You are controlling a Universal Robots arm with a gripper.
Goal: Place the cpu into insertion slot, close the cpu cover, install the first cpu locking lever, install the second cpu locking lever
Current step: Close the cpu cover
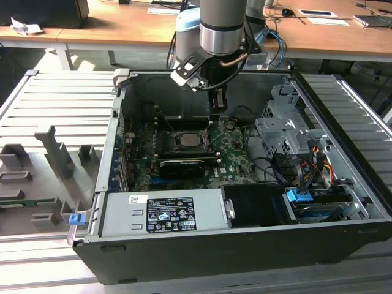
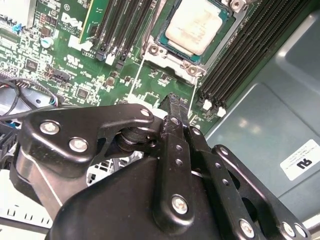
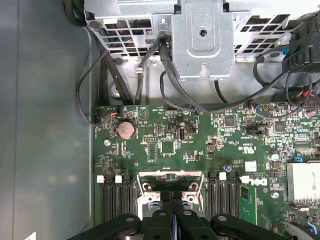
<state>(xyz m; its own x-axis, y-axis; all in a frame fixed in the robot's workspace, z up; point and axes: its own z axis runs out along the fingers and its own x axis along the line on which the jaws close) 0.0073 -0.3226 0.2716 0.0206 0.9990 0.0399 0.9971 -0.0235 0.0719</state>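
1. Black gripper (image 2: 175, 102) fingers sit closest to the lens in both wrist views. They are pressed together with nothing between them (image 3: 172, 200).
2. Just past the fingertips in the second wrist view, the cpu (image 2: 197, 30) lies flat in its slot (image 2: 165, 30), silvery top up, with a dark rim around it.
3. A metal cover (image 2: 170, 57) with screws at its corners frames the near edge of the slot. I cannot tell whether it is pressed fully down.
4. Two thin pale rods (image 2: 136, 77) run out from the slot's near corners across the green board (image 2: 65, 65).
5. Long dark memory slots (image 2: 240, 55) flank the cpu on both sides.
6. In the exterior view, the gripper (image 1: 217, 109) hangs above the board inside the open computer case (image 1: 245, 245). It is apart from the cpu (image 1: 187, 139), just beyond it and towards the exterior view's right.
7. In the first wrist view, a round coin battery (image 3: 126, 130) sits on the board, with a grey metal drive cage (image 3: 202, 40) and black cables beyond it.
8. At the case's near side lies a grey power supply box (image 1: 162, 213).
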